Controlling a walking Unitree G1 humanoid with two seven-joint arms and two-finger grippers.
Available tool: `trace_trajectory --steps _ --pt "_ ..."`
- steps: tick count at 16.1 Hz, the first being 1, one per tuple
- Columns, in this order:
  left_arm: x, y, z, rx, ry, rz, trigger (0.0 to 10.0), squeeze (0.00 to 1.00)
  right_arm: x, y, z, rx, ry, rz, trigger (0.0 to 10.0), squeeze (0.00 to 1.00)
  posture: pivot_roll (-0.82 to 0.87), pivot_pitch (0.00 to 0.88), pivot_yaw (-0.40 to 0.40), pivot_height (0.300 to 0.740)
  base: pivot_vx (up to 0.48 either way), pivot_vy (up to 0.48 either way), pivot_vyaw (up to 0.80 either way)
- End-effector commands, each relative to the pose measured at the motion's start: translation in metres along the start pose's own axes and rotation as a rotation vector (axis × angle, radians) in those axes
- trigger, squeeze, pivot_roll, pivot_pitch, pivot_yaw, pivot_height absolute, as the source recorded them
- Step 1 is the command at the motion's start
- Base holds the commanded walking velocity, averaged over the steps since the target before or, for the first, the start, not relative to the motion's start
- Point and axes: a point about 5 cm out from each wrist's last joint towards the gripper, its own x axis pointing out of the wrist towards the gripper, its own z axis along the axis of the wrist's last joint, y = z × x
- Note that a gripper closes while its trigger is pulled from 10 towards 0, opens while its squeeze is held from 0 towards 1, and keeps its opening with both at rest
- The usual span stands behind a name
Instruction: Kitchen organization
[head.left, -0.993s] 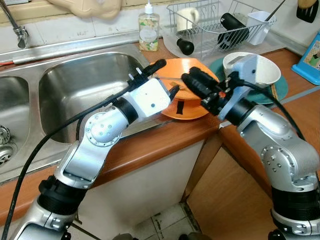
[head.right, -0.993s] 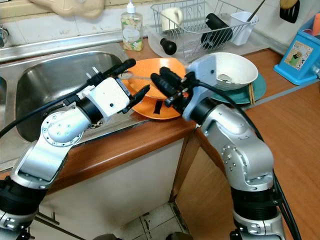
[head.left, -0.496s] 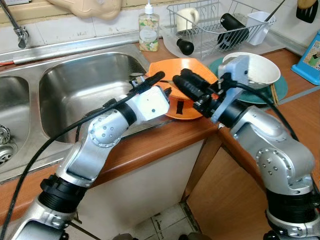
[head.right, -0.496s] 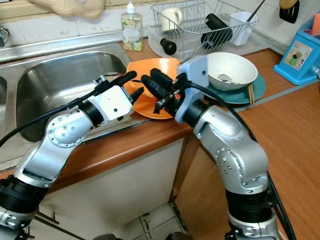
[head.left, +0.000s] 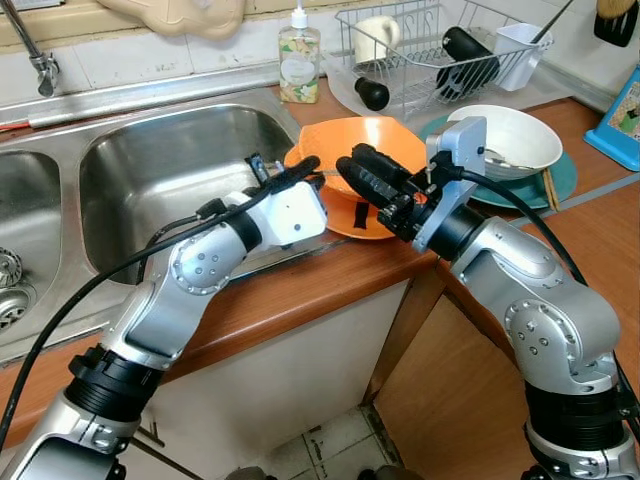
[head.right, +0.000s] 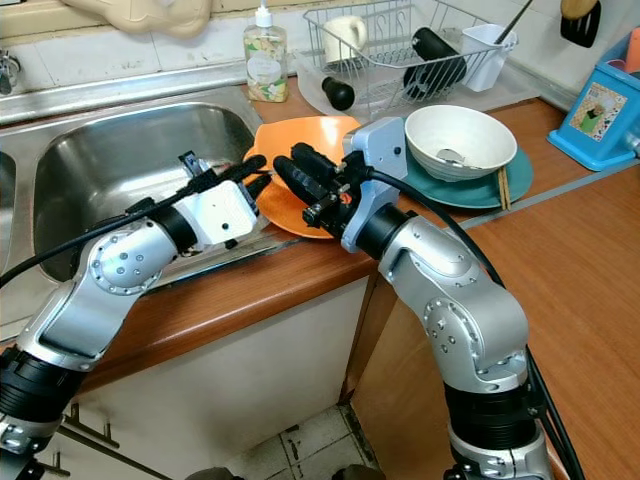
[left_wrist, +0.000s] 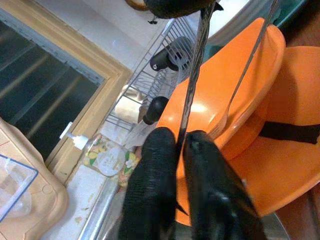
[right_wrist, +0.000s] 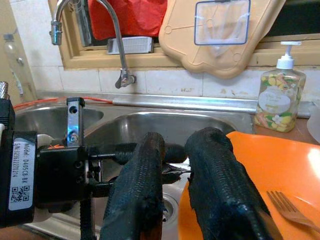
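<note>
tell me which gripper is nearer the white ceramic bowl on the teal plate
Right. The right gripper hovers over the orange plate, right beside the white ceramic bowl. The left gripper sits at that plate's sink-side edge, farther from the bowl.

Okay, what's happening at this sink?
The robot stands at the kitchen counter with both claws over the orange plates stacked beside the sink. The left claw is shut on a thin metal utensil, the fingers pinching its handle above the plates. The right claw hovers close by over the same plates, holding nothing that can be made out. A white bowl on a teal plate sits untouched further right.
</note>
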Motion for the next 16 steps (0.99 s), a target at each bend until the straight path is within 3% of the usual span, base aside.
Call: trace_trajectory --steps 1,2,3,4,6,7,8,9,10,11,14,15,16 --pt "-0.001 0.0 -0.002 0.02 0.004 -0.015 0.0 0.0 -0.002 0.004 0.003 0.0 -0.012 0.015 1.9 0.0 -0.03 0.029 0.007 0.74 0.0 0.0 0.0" --pt "-0.001 0.0 -0.002 0.02 0.004 -0.015 0.0 0.0 -0.001 0.004 0.003 0.0 -0.012 0.013 1.9 0.0 -0.03 0.029 0.007 0.74 0.0 0.0 0.0" --pt "-0.002 0.001 -0.002 0.026 0.002 -0.015 0.0 0.0 -0.001 0.004 0.003 -0.002 -0.01 0.009 4.9 0.0 -0.03 0.029 0.007 0.74 0.0 0.0 0.0" --pt "-0.002 0.002 -0.002 0.038 0.0 -0.019 0.0 0.0 0.0 0.003 0.002 -0.008 -0.006 0.001 10.0 0.0 -0.03 0.027 0.007 0.74 0.0 0.0 0.0" --pt "-0.002 0.003 -0.003 0.041 0.002 -0.018 0.0 0.0 0.001 0.003 0.0 0.048 -0.014 -0.006 10.0 0.0 -0.03 0.027 0.007 0.74 0.0 0.0 0.0" --pt "-0.003 0.005 -0.004 0.044 0.01 -0.012 0.0 0.0 0.001 0.003 0.0 0.051 -0.011 0.001 10.0 1.0 -0.03 0.026 0.007 0.74 0.0 0.0 0.0" --pt "-0.003 0.006 -0.006 0.045 0.016 -0.007 0.0 0.0 0.001 0.003 0.0 0.048 -0.007 0.007 10.0 1.0 -0.03 0.026 0.007 0.74 0.0 0.0 0.0" --pt "-0.005 0.01 -0.012 0.048 0.042 0.002 0.0 0.0 0.001 0.001 -0.002 -0.005 0.021 -0.032 10.0 0.44 -0.03 0.025 0.009 0.74 0.0 0.0 0.0" --pt "-0.006 0.012 -0.015 0.05 0.056 0.004 0.0 0.0 0.001 0.0 -0.004 -0.018 0.031 -0.042 10.0 0.44 -0.03 0.024 0.011 0.74 0.0 0.0 0.0" --pt "-0.01 0.018 -0.033 0.052 0.139 0.007 0.0 0.0 -0.001 -0.002 -0.008 -0.029 0.059 -0.055 10.0 0.0 -0.03 0.023 0.013 0.74 0.0 0.0 0.0" --pt "-0.023 0.034 -0.076 0.079 0.348 -0.039 0.0 0.0 -0.004 0.002 -0.013 -0.043 0.106 -0.015 10.0 0.0 -0.04 0.023 0.013 0.74 0.0 0.0 0.0" --pt "-0.025 0.035 -0.085 0.083 0.391 -0.076 3.6 0.0 -0.004 0.004 -0.015 -0.041 0.119 0.005 10.0 0.0 -0.04 0.021 0.013 0.74 0.0 0.0 0.0" --pt "-0.025 0.035 -0.085 0.083 0.391 -0.076 3.6 0.0 -0.004 0.004 -0.015 -0.041 0.119 0.005 10.0 0.0 -0.04 0.021 0.013 0.74 0.0 0.0 0.0"
